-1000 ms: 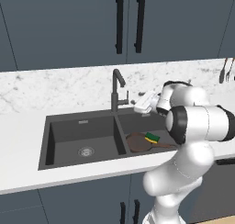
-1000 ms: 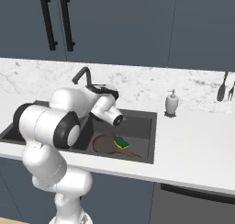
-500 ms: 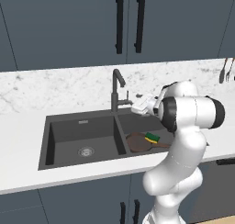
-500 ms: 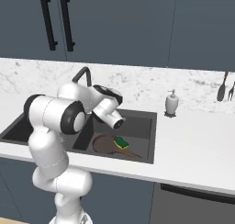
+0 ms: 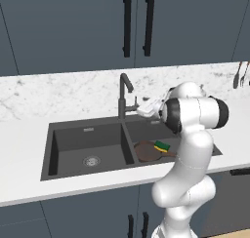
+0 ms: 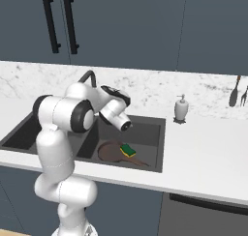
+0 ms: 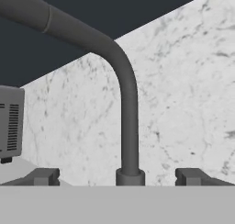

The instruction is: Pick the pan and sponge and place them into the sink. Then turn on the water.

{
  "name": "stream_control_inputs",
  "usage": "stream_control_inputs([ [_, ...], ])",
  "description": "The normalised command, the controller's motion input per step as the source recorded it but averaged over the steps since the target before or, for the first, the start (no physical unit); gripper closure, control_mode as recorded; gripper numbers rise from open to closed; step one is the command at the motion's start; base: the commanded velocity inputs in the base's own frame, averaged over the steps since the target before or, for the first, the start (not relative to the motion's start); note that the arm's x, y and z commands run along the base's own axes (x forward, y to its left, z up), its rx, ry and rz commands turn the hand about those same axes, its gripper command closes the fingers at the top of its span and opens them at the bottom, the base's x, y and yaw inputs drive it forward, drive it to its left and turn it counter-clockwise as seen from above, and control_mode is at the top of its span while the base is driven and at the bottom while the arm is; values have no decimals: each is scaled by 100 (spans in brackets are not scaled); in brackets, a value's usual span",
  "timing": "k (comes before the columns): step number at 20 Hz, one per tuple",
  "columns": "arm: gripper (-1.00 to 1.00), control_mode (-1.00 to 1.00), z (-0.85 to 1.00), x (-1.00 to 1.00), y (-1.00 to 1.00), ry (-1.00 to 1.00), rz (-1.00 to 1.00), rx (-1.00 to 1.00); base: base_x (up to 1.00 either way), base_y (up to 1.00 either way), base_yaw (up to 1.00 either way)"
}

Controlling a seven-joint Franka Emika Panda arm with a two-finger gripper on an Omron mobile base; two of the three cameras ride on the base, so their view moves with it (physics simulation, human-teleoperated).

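Note:
The dark reddish-brown pan (image 5: 145,151) lies in the right basin of the dark grey sink (image 5: 88,134), and the green-topped sponge (image 5: 162,146) rests on the pan's right side. From the right base view the pan (image 6: 112,151) and sponge (image 6: 128,150) sit in the same basin. My gripper (image 5: 140,107) hovers above that basin, just right of the gooseneck faucet (image 5: 124,91), open and holding nothing. In the hand view the faucet (image 7: 128,122) stands centred between my gripper's (image 7: 118,177) spread fingertips (image 7: 43,176). No water stream is in view.
A white soap dispenser (image 6: 181,109) stands on the counter right of the sink. Utensils (image 6: 237,92) hang on the marble backsplash at far right. Dark cabinets with black handles (image 5: 137,25) hang above. My own elbow (image 5: 195,112) looms over the sink's right edge.
My elbow has swung up and the hand has edged slightly left toward the faucet. Pan and sponge have not moved. The gripper stayed open.

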Motion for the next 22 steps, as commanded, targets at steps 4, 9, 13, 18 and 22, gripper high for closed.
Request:
stream_control_inputs([
  [4,-100,-100,-3,36,0,0,0,-1,0,0,0],
  [9,-100,-100,-15,26,0,0,-1,0,0,0,0],
  [13,-100,-100,-23,29,0,0,-2,0,0,0,0],
  [18,-100,-100,-16,35,0,0,-3,-1,0,0,0],
  [22,-100,-100,-15,34,0,0,-2,0,0,0,0],
])
